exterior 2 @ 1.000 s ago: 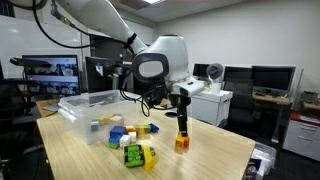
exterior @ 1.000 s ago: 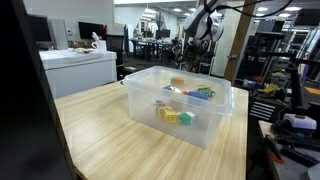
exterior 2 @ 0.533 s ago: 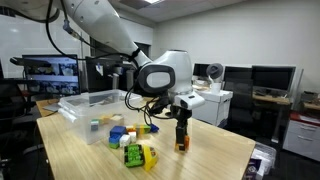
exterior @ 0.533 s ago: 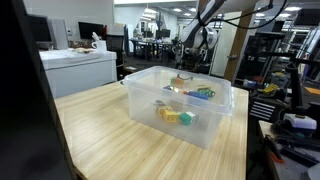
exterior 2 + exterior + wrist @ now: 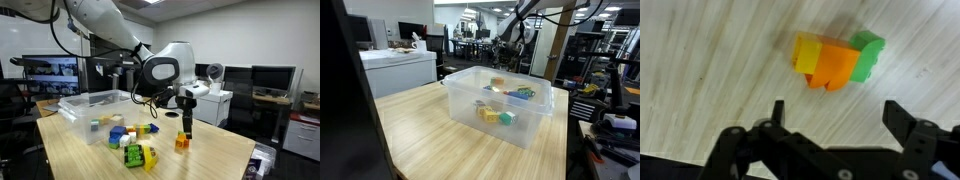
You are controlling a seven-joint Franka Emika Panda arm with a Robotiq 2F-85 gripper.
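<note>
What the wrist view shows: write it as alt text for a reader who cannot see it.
A small cluster of yellow, orange and green toy blocks lies on a pale wooden table. The gripper shows at the bottom edge, its two dark fingers spread wide, empty and clear of the blocks.

Orange, yellow and green block cluster (image 5: 832, 62), pale wood-grain table (image 5: 700, 70), black claw (image 5: 833, 108), clear bin (image 5: 525, 130).

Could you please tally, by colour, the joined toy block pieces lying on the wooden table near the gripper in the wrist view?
Yellow plastic block piece: 1
Orange plastic block piece: 1
Green plastic block piece: 1
Total: 3
</note>
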